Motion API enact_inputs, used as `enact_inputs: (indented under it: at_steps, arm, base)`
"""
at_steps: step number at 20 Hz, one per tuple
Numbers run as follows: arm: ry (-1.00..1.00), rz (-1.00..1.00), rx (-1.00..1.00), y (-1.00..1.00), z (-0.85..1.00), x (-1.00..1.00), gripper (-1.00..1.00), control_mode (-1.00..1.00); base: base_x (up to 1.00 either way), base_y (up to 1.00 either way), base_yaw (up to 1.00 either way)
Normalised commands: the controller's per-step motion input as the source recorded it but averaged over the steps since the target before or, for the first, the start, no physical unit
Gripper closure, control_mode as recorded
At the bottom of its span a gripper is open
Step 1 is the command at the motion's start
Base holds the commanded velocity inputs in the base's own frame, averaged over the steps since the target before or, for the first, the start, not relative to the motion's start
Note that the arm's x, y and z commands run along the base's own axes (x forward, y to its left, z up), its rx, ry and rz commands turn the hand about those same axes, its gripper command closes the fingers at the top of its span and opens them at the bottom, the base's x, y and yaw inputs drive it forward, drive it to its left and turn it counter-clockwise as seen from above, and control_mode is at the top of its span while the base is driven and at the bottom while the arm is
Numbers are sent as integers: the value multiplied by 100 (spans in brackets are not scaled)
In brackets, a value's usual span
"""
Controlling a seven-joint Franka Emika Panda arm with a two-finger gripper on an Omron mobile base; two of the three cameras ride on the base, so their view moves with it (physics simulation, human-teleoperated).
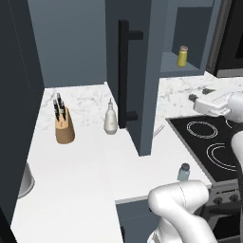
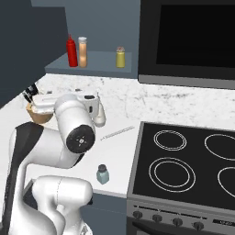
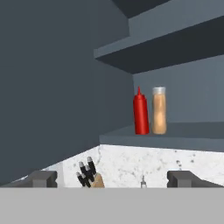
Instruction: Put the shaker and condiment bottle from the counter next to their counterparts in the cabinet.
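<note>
The shaker (image 1: 183, 172) (image 2: 102, 174), pale blue-green with a dark cap, stands upright on the white marble counter (image 1: 76, 161) near its front edge, beside the stove. The orange condiment bottle (image 3: 159, 110) (image 2: 82, 52) stands on the open cabinet's shelf (image 2: 92, 64), right next to a red bottle (image 3: 141, 111) (image 2: 71, 51). A yellow jar with a tan cap (image 1: 182, 56) (image 2: 120, 57) stands farther right on the same shelf. My gripper (image 1: 199, 94) (image 3: 113, 179) hangs open and empty above the counter, facing the shelf, well apart from the bottles.
The cabinet door (image 1: 142, 95) with its black bar handle stands open over the counter. A knife block (image 1: 64, 126) and a white pear-shaped bottle (image 1: 110, 121) stand behind it. A black stove (image 2: 183, 160) lies to the right, with a thin stick (image 2: 117, 133) beside it.
</note>
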Motion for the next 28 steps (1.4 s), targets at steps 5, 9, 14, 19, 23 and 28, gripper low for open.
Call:
enact_inputs:
  at_steps: [5, 9, 14, 19, 23, 28]
  arm:
    - [8, 15, -8, 0, -45, -29, -100, -100]
    - [20, 7, -15, 9, -62, -6, -100, -100]
    - [9, 10, -14, 13, -60, 0, -100, -100]
    - [0, 17, -5, 0, -61, 0, -100, -100]
    - [0, 17, -1, -8, -58, 0, -100, -100]
    - [0, 15, 0, -14, -60, -2, -100, -100]
  base:
    - [0, 0, 0]
    - [0, 0, 0]
    - [0, 0, 0]
    - [0, 0, 0]
    - [0, 0, 0]
    - [0, 0, 0]
